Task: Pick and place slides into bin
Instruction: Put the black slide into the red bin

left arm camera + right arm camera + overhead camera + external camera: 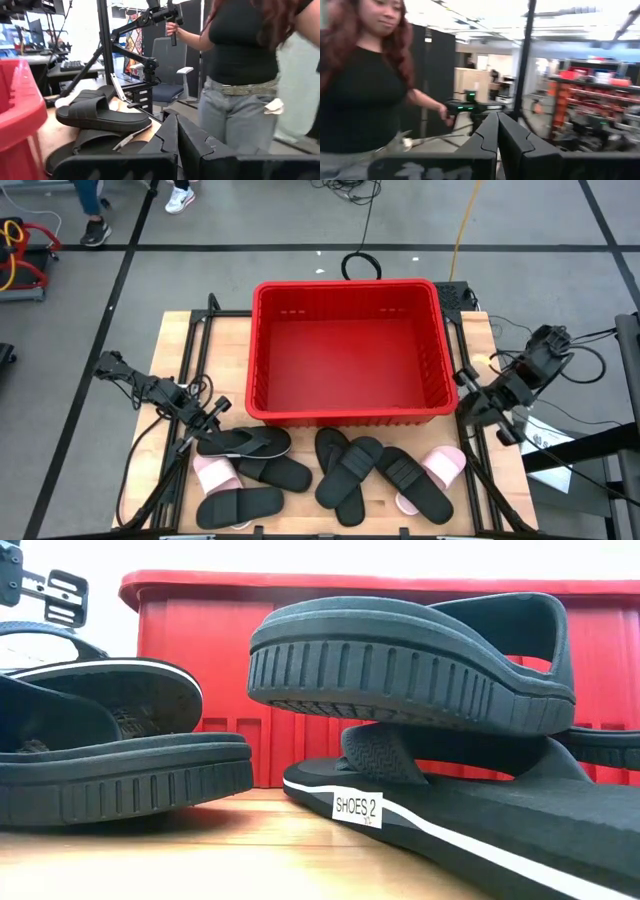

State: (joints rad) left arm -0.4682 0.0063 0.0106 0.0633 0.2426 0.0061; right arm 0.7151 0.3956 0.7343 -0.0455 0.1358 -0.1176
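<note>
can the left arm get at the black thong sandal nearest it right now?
Probably yes. The left gripper, shut, sits well above the heel end of the black thong-style sandal, which lies on top of the pile with nothing over it. It would need to open first.

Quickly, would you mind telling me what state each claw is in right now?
Left claw: closed, holding nothing, above the black slides.
Right claw: closed, holding nothing, off to the right of the bin.

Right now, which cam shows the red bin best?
High view: the whole bin shows from above, rim and inside, with no slides in it. Low view shows only its front wall behind the slides. Left wrist view catches one red corner. Right wrist view misses it.
</note>
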